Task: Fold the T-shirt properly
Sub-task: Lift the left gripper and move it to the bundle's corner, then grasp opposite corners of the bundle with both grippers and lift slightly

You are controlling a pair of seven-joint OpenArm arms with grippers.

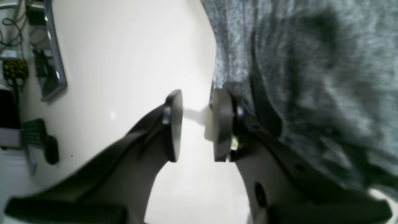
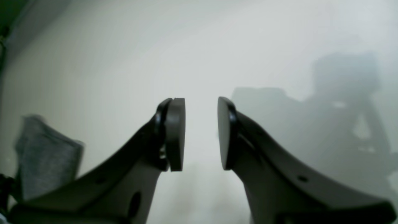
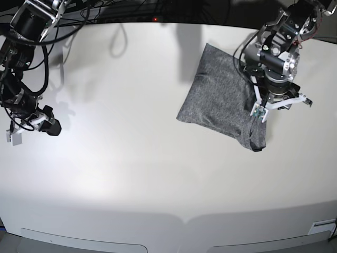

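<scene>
Parted, empty left gripper (image 1: pixel 197 124) hovering beside T-shirt (image 3: pixel 221 97), apparently eyeing its edge; right gripper (image 2: pixel 200 133) likewise agape, holding nothing, parked well clear over table (image 3: pixel 131 174).

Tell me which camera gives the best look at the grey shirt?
The base view: it shows the whole T-shirt folded into a compact shape on the white table. The left wrist view shows only a blurry close-up of its fabric beside the open left claw; the right wrist view catches just a small corner.
</scene>
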